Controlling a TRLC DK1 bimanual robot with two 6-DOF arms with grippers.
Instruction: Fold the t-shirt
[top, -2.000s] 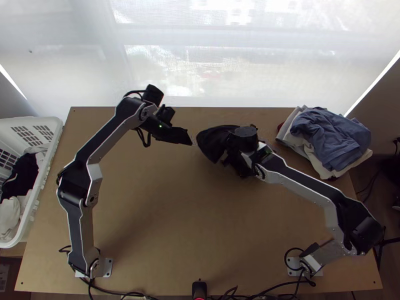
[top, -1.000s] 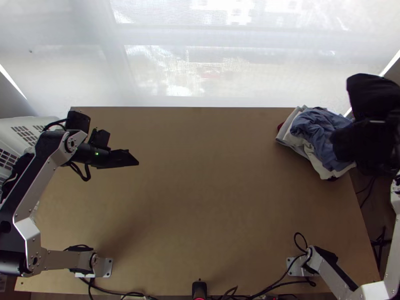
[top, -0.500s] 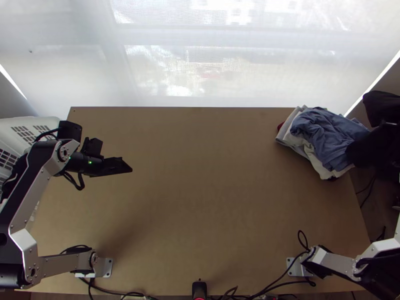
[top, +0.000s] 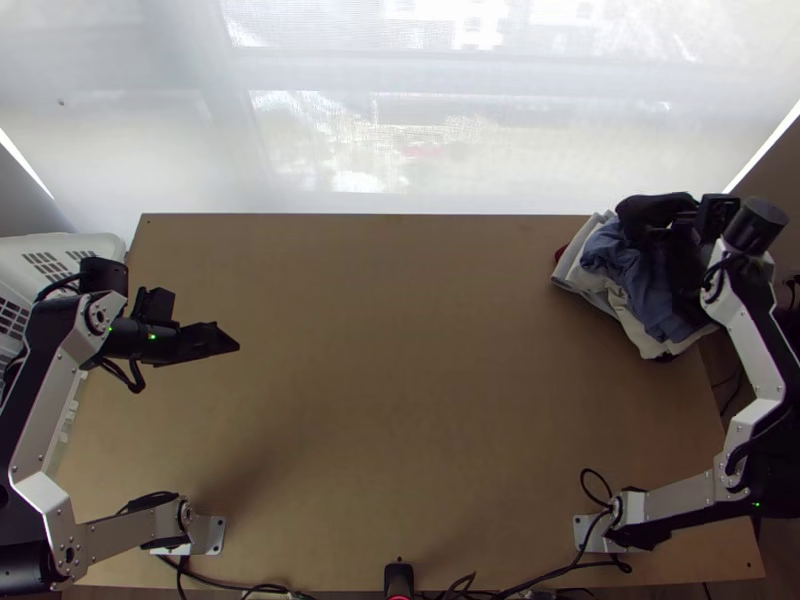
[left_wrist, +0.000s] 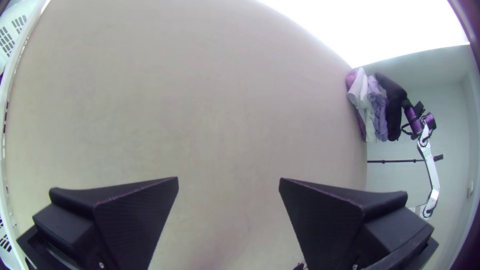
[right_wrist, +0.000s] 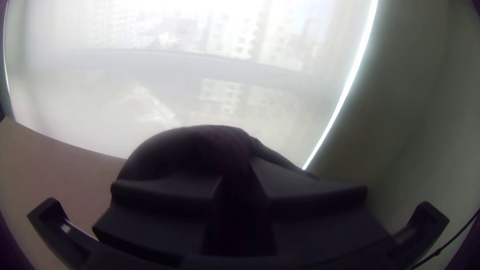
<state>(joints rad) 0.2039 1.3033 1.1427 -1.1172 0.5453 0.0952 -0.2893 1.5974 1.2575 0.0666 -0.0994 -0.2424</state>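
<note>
My right gripper (top: 684, 222) is over the clothes pile at the table's back right corner in the top view. Black cloth (top: 650, 210), bunched and drooping, hangs from it across the blue garment. In the right wrist view the right gripper (right_wrist: 236, 172) is closed on this black t-shirt (right_wrist: 197, 142), which bulges up beyond the fingers. My left gripper (top: 226, 344) is above the table's left part. In the left wrist view the left gripper (left_wrist: 228, 181) stands open, its fingers wide apart with bare tabletop between them. The black t-shirt (left_wrist: 395, 112) dangles far off there.
Blue (top: 625, 262) and pale garments (top: 640, 335) lie stacked at the back right corner. A white laundry basket (top: 75, 245) with clothes stands off the table's left edge. Bare wood (top: 420, 370) spans the middle. Cables run along the near edge.
From mid-table, my right gripper carried the black t-shirt right, past the table's edge, then back over the pile. The left arm drew away to the left.
</note>
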